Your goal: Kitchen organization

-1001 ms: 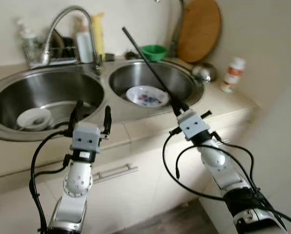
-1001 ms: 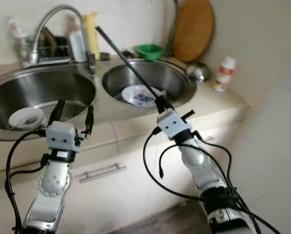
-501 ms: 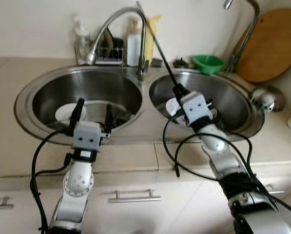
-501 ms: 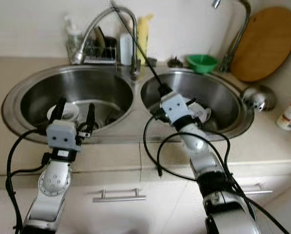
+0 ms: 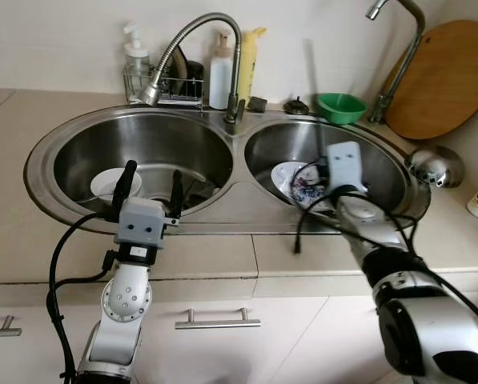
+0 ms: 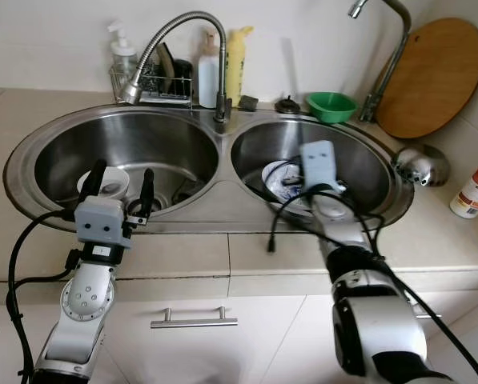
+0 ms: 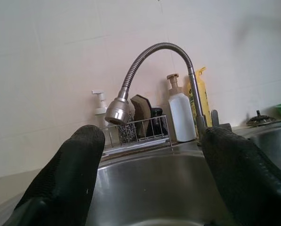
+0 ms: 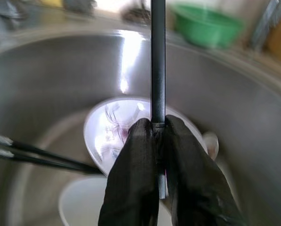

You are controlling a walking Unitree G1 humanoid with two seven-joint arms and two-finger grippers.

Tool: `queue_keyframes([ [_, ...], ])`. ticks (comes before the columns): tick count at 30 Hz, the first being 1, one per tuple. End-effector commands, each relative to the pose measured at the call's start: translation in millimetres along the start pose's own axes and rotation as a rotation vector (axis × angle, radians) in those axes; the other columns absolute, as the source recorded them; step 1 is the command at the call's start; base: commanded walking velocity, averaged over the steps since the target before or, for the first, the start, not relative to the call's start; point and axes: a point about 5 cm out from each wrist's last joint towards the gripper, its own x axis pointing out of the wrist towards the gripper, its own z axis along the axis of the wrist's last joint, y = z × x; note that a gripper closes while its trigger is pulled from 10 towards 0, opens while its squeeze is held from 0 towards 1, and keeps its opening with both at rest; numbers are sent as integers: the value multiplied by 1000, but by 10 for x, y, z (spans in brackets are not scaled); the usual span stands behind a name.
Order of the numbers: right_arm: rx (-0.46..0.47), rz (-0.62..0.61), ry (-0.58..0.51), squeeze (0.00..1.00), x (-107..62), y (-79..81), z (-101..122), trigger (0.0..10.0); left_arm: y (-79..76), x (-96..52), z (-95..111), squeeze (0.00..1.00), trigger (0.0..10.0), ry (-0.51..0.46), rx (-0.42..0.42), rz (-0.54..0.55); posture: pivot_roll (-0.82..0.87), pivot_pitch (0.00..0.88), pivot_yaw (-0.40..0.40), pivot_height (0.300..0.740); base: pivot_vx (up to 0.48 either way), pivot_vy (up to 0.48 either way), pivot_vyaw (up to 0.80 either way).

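While the left gripper (image 5: 148, 177) hangs spread and empty over the front rim of the stainless double sink (image 5: 226, 198), the right gripper (image 5: 332, 162) reaches into the right basin at two o'clock — above a white patterned plate (image 5: 296, 178). From the left wrist, splayed fingers (image 7: 67, 178) frame a coiled steel faucet (image 7: 152, 61). From the right wrist, fingers (image 8: 133, 188) clamp a thin black rod (image 8: 157, 59) — pointing toward twelve o'clock.

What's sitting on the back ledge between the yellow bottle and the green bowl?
In the left eye view, two small dark things sit between the yellow bottle and the green bowl: a block and a round knobbed piece.
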Motion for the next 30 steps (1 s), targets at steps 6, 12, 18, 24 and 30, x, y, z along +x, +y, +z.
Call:
queue_keyframes([
  [6,34,105,39,1000,-25,113,-132,10000,-49,-11,-9,0,10000,12,-7,-18,83,0,-105,740,0,0,0],
  [12,73,173,-56,1000,-46,215,-48,10000,-74,-25,-22,0,10000,20,-12,-27,79,0,-100,740,0,0,0],
  [18,106,236,-115,1000,-73,303,7,10000,-76,-26,-30,0,10000,24,-16,-26,81,0,-101,740,0,0,0],
  [24,136,172,-253,1000,-143,291,122,10000,-72,-33,-14,0,10000,16,-44,-24,88,0,-106,740,0,0,0],
  [30,149,155,-413,0,-285,380,250,10000,-61,-10,17,0,10000,1,-46,-22,82,0,-100,740,0,0,0],
])
